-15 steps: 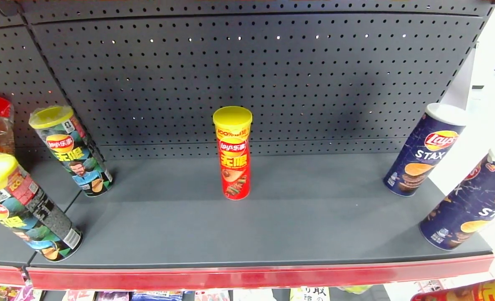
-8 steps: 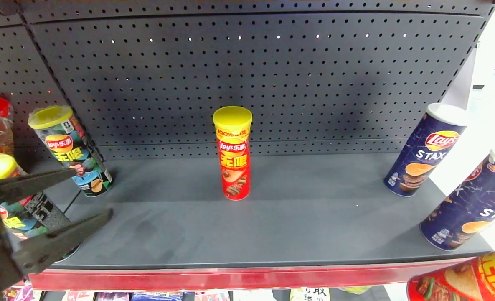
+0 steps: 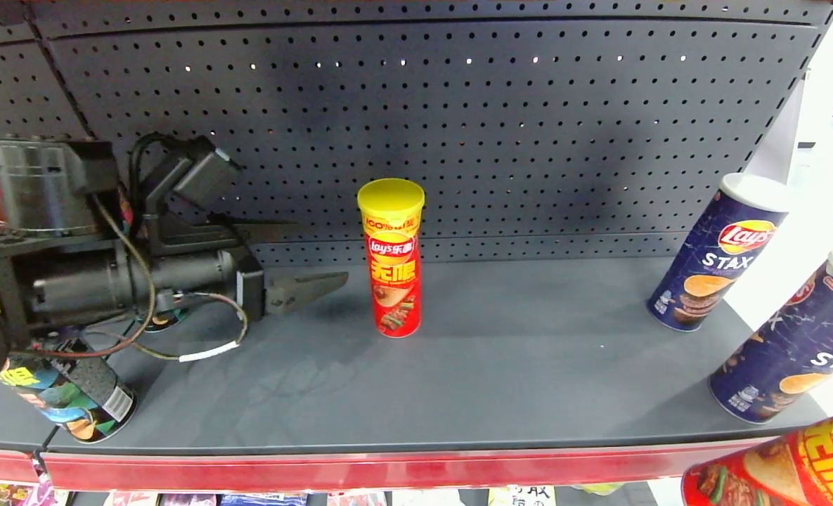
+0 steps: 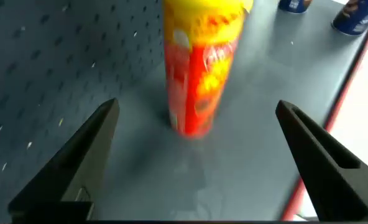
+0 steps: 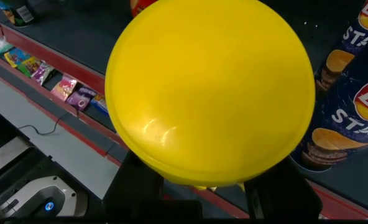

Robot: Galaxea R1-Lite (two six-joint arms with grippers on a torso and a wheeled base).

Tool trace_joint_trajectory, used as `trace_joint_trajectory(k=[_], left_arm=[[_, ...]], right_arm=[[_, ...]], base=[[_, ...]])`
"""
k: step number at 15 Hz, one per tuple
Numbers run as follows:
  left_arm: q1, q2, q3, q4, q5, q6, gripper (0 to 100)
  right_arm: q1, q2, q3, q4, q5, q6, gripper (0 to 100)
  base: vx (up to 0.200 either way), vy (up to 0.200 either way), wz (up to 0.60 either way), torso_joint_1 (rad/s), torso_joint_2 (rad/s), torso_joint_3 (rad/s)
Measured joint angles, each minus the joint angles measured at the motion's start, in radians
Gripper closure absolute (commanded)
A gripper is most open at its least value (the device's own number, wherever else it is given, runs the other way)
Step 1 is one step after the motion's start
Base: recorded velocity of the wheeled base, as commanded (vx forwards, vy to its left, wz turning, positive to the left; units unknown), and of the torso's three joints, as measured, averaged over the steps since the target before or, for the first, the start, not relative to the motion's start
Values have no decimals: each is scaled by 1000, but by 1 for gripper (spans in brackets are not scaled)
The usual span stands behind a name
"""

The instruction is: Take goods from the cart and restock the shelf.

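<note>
A red chip can with a yellow lid [image 3: 392, 258] stands upright in the middle of the grey shelf [image 3: 500, 379], close to the pegboard back. My left gripper [image 3: 321, 251] hovers just left of it, open, its fingers pointing at the can. In the left wrist view that can [image 4: 199, 68] stands ahead between the spread fingers of the left gripper [image 4: 196, 106], untouched. A second red chip can [image 3: 782, 467] pokes up at the lower right corner, below the shelf's front edge. Its yellow lid [image 5: 209, 93] faces the right wrist camera, with my right gripper [image 5: 206, 199] shut around the can.
Two dark blue chip cans [image 3: 717, 253] [image 3: 792, 344] stand at the shelf's right end. A green-and-black can [image 3: 65, 393] stands at the front left, under my left arm. A red lip [image 3: 388, 469] runs along the shelf front. The shelf floor right of the middle can is bare.
My left arm has come in from the left, across the shelf, up to the red can. The can held by my right gripper has risen into view at the lower right.
</note>
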Motion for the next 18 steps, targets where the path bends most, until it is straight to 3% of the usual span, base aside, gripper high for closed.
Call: trace_joint_trajectory(k=[6, 11, 18], left_arm=[[-47, 216, -158, -78, -47, 2, 0], [-49, 323, -285, -80, -107, 1, 0], [-70, 416, -403, -72, -145, -10, 0]], right_arm=[[-2, 2, 1, 1, -5, 0, 100], [-1, 16, -3, 0, -11, 0, 100], [-4, 30, -4, 0, -11, 0, 100]], base=[[0, 0, 0, 0, 0, 0], [0, 0, 0, 0, 0, 0], [0, 0, 0, 0, 0, 0]])
